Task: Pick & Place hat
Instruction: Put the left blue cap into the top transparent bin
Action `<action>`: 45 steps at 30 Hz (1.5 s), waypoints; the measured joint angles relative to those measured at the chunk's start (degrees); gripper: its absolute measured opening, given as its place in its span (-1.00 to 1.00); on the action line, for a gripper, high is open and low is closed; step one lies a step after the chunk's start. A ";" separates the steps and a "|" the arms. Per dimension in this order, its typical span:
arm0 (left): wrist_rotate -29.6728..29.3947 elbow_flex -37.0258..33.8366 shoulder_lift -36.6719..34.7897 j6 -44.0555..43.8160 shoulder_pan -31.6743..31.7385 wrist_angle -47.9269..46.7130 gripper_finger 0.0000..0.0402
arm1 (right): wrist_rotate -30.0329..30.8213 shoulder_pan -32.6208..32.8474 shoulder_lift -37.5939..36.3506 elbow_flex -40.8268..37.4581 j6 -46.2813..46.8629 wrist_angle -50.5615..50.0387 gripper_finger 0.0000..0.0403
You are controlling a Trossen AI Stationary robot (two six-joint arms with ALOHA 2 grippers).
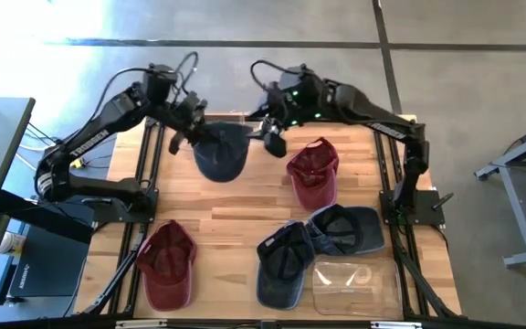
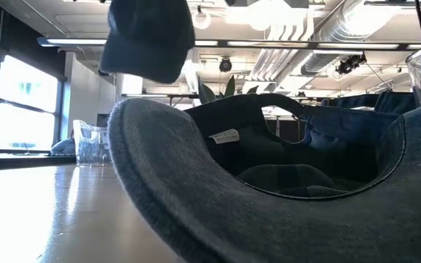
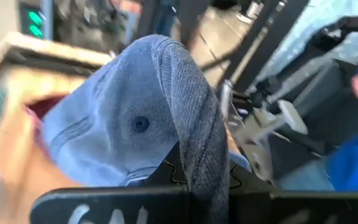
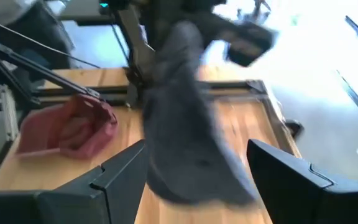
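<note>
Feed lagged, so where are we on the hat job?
Done: a dark blue denim cap is lifted off the table. In hand: left gripper is shut on it; right gripper is open beside it. Left: setting it down; no drop spot is evident.

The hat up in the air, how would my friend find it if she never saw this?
Look at the far edge of the wooden table, between the two dark arms. A dark blue hat hangs there from the left gripper, whose jaws are shut on it. Every other hat lies on the table; only this one is lifted.
</note>
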 joint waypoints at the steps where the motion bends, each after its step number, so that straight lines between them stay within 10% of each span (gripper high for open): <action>1: -0.10 0.00 0.87 0.16 -1.25 -0.95 -1.00 | 0.41 -0.41 -0.54 0.07 0.50 -1.90 0.33; 5: -5.96 -0.06 5.35 1.16 -6.61 -5.16 -1.00 | -1.68 -1.67 -0.66 0.17 1.42 -11.69 0.33; 11: -38.95 -0.11 6.22 10.40 -18.89 -6.78 -1.00 | -1.55 -0.01 -2.39 -4.66 -4.15 -24.85 0.33; 19: -60.17 0.00 11.20 6.98 -35.67 -4.35 -1.00 | -5.32 -0.19 -19.42 -31.08 -7.53 -10.87 0.33; 27: -61.18 0.07 16.98 -7.46 -40.05 5.81 -1.00 | -8.95 0.66 -32.68 -49.40 -1.41 0.69 0.33; 36: -82.22 -0.07 17.47 3.58 -40.25 1.54 -1.00 | -7.14 3.05 -36.65 -52.22 8.54 5.23 0.33; 45: -72.84 -11.50 25.17 -0.16 -43.08 9.89 -1.00 | -1.69 5.78 -35.75 -52.22 14.12 12.13 0.33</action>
